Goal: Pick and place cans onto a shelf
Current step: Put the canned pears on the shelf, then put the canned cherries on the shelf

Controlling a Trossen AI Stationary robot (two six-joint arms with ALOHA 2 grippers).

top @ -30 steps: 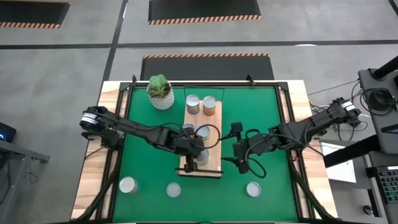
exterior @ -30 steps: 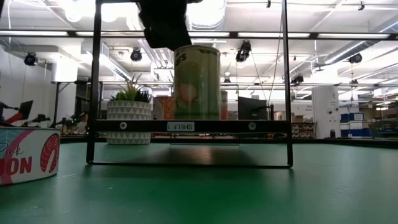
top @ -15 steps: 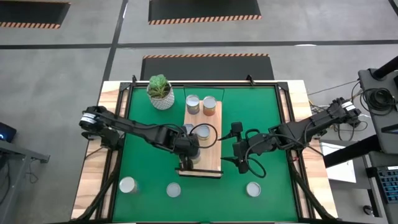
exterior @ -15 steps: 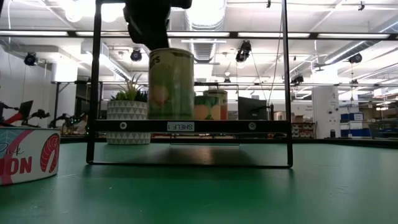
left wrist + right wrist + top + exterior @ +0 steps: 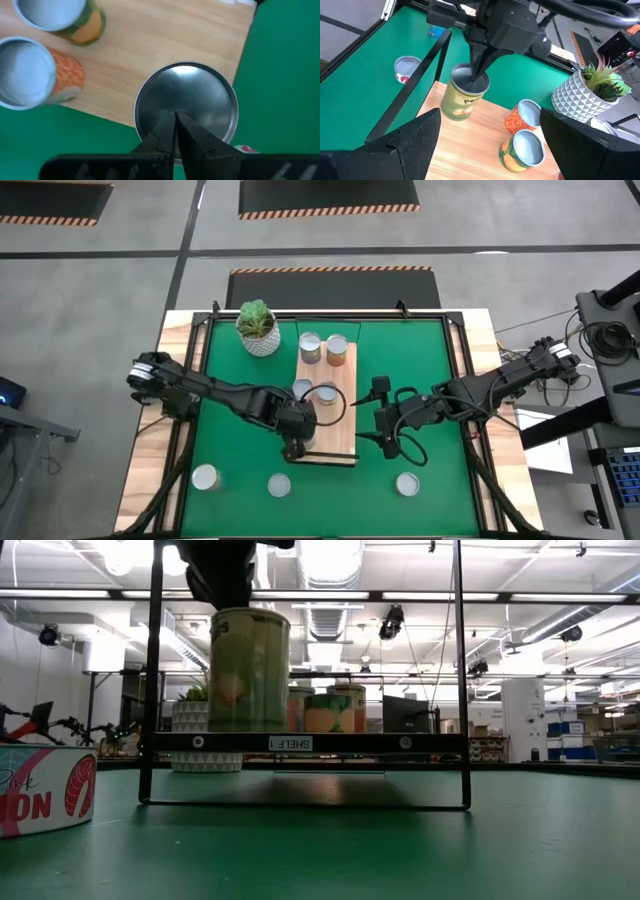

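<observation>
A green-and-yellow can (image 5: 248, 670) stands upright near the near left corner of the shelf (image 5: 338, 425). My left gripper (image 5: 175, 120) is shut, with its tips on that can's silver top (image 5: 470, 82). In the high view my left gripper (image 5: 294, 446) hides the can. Several more cans (image 5: 325, 393) stand farther back on the shelf. Three cans (image 5: 279, 485) rest on the green mat by the near edge. My right gripper (image 5: 385, 438) hovers open off the shelf's right side, holding nothing. My left gripper presses its shut fingertips (image 5: 170, 127) on the can's round top (image 5: 195, 95), inside the rim and near the middle. The fingers come from above, slanting steeply down. The can stands upright with its base on the shelf.
A white pot with a green plant (image 5: 258, 327) stands at the mat's far left. Thin black frame posts (image 5: 152, 670) rise around the shelf, one close beside the pressed can. A flat salmon-labelled can (image 5: 40, 790) lies near the low camera. Bare green mat (image 5: 430, 380) spreads right of the shelf.
My left gripper has moved toward the table's left edge and a little toward the near edge, staying shut and tipping steeper. The green-and-yellow can under it has slid upright along the shelf toward its left side, uncovering the cans behind.
</observation>
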